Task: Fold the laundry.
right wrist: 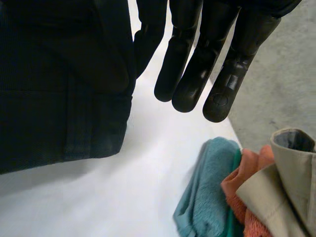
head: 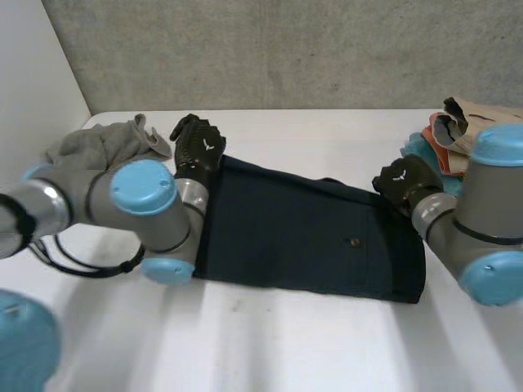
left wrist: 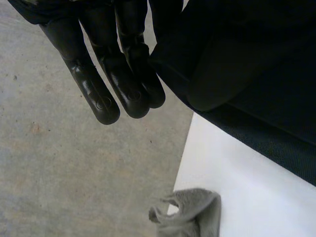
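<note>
The fingers (left wrist: 123, 89) of the left hand (head: 196, 145) were straight and close together, with nothing curled inside them. The finger nearest the cloth touched the edge of the dark garment (left wrist: 256, 74). What looked like the thumb lay on the fabric just beside it, but no closed pinch could be made out. The fingers (right wrist: 197, 74) of the right hand (head: 406, 181) were much the same, straight and slack, and only the nearest one brushed the garment's edge.

In the head view, the left hand sat at the garment's far-left corner and the right hand at its far-right corner. The garment lay flat across the middle of the table (head: 286, 351), its long side running left to right and a small button (head: 354, 242) facing up. That matched placement read as a setup. With one hand on each far corner, both could take hold together and carry the far edge toward the near one, which would keep the fold square.

A crumpled grey cloth (head: 102, 145) lay near the table's far-left corner, just beside the left hand. A pile (head: 448, 131) of teal, orange and beige cloths sat at the right edge, near the right hand. Both were probably parked clear of the working area.
</note>
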{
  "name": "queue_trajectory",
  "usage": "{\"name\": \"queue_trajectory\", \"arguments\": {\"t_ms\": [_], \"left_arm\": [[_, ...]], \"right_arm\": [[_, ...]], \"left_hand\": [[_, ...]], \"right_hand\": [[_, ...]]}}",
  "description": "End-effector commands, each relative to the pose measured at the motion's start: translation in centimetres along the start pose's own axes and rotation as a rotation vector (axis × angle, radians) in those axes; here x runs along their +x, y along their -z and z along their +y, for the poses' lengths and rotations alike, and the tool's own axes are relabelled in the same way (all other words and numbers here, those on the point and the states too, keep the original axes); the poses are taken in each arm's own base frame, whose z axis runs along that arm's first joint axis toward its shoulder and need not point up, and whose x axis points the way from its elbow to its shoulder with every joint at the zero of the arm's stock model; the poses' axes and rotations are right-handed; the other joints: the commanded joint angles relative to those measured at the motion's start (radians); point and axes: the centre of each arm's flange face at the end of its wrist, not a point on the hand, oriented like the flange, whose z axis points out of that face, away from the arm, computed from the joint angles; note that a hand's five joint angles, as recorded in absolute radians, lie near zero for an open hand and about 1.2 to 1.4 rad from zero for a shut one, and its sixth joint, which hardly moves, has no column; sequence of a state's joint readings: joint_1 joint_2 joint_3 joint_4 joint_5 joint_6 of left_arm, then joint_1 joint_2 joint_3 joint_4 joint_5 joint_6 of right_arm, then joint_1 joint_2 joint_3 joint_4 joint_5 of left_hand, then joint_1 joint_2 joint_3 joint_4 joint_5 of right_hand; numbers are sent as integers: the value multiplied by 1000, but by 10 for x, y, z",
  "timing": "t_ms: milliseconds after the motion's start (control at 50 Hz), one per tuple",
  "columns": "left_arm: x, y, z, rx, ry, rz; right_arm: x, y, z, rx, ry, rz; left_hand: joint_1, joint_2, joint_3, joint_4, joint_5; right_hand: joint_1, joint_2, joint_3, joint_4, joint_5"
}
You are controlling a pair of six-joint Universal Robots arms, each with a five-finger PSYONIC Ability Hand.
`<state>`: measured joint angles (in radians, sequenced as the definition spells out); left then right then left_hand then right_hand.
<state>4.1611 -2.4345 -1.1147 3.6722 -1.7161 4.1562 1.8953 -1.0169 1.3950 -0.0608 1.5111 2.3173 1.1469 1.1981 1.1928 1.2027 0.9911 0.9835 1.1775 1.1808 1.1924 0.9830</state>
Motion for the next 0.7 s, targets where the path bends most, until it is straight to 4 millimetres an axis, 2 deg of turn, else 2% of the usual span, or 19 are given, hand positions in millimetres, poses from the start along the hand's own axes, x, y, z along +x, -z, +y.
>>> {"name": "queue_trajectory", "arguments": {"t_ms": [20,40,100,120,160,200,280,360,400,460,540,640,700], "left_arm": [[27,-19,13,15,-4,-3],[28,-20,14,15,-3,-3],[28,-22,13,18,-3,-11],[26,-23,12,17,-2,-21],[26,-22,9,23,-1,-30],[26,-20,6,31,2,-29],[9,-11,-9,20,16,-52],[-16,3,-18,-13,37,-82],[-27,15,-21,-23,77,-72],[-39,34,-26,-33,182,-53],[-43,60,-23,-79,346,7],[-41,92,-17,-187,560,111],[-37,102,-14,-233,629,157]], "right_arm": [[-8,-35,4,38,16,80],[-7,-37,3,48,17,93],[-3,-46,-1,101,17,148],[1,-48,-4,122,16,176],[4,-49,-6,130,14,199],[10,-46,-7,128,-10,216],[20,-30,-16,141,-64,231],[33,9,-20,121,-197,204],[35,21,-17,95,-252,176],[22,42,-6,15,-369,49],[-8,64,15,-100,-528,-167],[-22,71,40,-132,-610,-233],[-24,69,48,-109,-624,-218]], "left_hand": [[249,198,203,194,231],[249,198,203,194,231],[-119,-170,-165,-175,-138],[-667,-718,-712,-722,-685],[-929,-981,-975,-985,-948],[-972,-1024,-1018,-1028,-991],[-972,-1024,-1018,-1028,-991],[-972,-1024,-1018,-1028,-991],[-972,-1024,-1018,-1028,-991],[-972,-1024,-1018,-1028,-991],[-972,-1024,-1018,-1028,-991],[-972,-1024,-1018,-1028,-991],[-966,-1017,-1012,-1022,-984]], "right_hand": [[413,219,215,204,239],[413,219,215,204,239],[405,211,208,196,231],[-139,-333,-336,-347,-313],[-809,-1003,-1006,-1018,-983],[-809,-1003,-1006,-1018,-983],[-809,-1003,-1006,-1018,-983],[-809,-1003,-1006,-1018,-983],[-809,-1003,-1006,-1018,-983],[-809,-1003,-1006,-1018,-983],[-752,-946,-950,-961,-926],[-664,-858,-861,-873,-838],[-596,-790,-794,-805,-770]]}}
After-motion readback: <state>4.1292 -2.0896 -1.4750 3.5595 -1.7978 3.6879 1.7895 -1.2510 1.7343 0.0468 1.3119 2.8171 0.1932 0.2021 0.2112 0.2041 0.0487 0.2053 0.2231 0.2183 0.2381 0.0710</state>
